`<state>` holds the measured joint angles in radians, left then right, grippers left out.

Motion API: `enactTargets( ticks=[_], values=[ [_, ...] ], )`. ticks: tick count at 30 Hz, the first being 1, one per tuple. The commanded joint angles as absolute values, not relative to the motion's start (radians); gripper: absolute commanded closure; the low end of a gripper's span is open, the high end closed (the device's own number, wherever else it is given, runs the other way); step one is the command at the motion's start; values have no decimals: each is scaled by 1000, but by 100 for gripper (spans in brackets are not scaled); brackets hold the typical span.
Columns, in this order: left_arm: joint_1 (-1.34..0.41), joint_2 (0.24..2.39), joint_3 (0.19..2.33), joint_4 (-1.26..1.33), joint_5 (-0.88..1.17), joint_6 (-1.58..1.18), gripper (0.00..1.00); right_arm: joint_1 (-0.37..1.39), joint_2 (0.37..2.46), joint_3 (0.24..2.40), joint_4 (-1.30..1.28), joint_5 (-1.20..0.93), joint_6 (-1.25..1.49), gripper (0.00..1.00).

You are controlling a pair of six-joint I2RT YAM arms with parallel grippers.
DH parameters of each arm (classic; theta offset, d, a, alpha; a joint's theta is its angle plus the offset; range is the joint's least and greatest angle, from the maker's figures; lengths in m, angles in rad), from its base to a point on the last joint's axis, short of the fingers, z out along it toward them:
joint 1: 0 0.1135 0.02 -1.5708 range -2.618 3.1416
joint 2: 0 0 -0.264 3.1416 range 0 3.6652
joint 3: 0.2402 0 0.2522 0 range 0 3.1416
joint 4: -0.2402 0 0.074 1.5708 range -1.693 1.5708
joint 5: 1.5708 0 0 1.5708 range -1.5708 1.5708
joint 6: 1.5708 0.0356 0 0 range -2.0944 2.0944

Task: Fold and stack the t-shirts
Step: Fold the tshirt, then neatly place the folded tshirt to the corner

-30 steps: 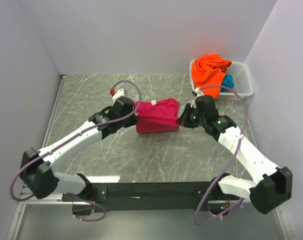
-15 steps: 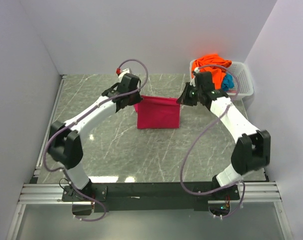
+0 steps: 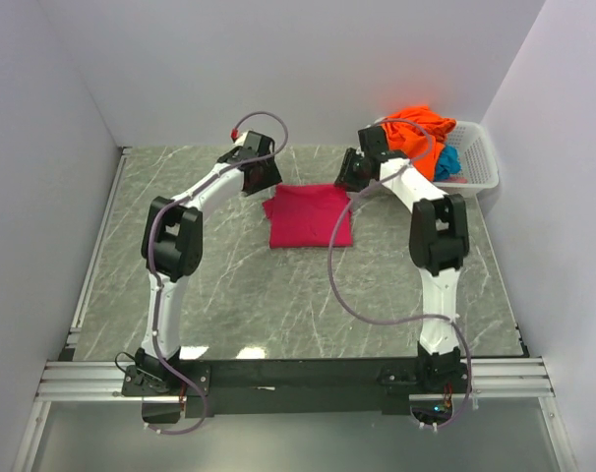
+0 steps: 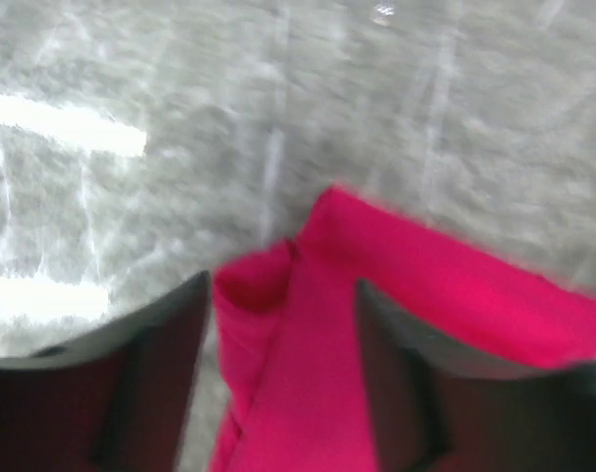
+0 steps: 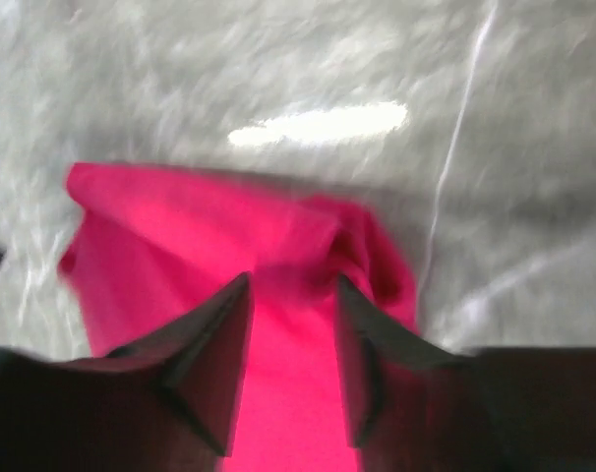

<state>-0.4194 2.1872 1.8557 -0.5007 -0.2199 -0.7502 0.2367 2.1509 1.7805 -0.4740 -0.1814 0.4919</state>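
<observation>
Between tips of left pincer point(image 4: 283, 285) and right pincer point(image 5: 293, 280): shirt point(image 3: 308, 218) corners, bunched | both released, tips apart | risk: snagging cloth on lifting away, undoing fold

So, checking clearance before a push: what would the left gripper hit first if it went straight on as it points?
Most likely the pink t-shirt: its bunched corner sits right between the fingers of the left gripper. Past that shows only bare table, though depth is hard to judge.
</observation>
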Motion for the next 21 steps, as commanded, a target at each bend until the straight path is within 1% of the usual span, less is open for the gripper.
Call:
enactTargets(
  ticks=[1, 2, 3, 5, 6, 7, 10, 16, 18, 21],
  values=[
    [-391, 2201, 1931, -500, -169, -710, 25, 213, 2255, 1972, -544, -152, 477, 49],
    [-391, 2189, 1927, -499, -163, -707, 8, 215, 2261, 1995, -563, -179, 459, 28],
    [-391, 2177, 1911, -482, -152, -701, 2, 216, 2261, 2006, -575, -190, 456, 27],
    [-391, 2120, 1821, -444, -127, -687, 1, 219, 2211, 1948, -551, -202, 443, 25],
    [-391, 2102, 1786, -398, -102, -681, 1, 219, 2183, 1910, -514, -198, 442, 15],
    [-393, 2089, 1731, -381, -85, -678, 1, 219, 2128, 1832, -496, -199, 439, 14],
    [-391, 2074, 1680, -351, -9, -661, 1, 221, 2030, 1697, -460, -206, 434, 14],
    [-393, 2115, 1638, -312, 102, -672, 1, 238, 1806, 1415, -335, -261, 472, 13],
    [-394, 2138, 1641, -307, 123, -675, 1, 247, 1751, 1358, -293, -262, 486, 13],
    [-403, 2172, 1655, -310, 137, -670, 8, 249, 1634, 1252, -279, -265, 497, 12]
  ],
)
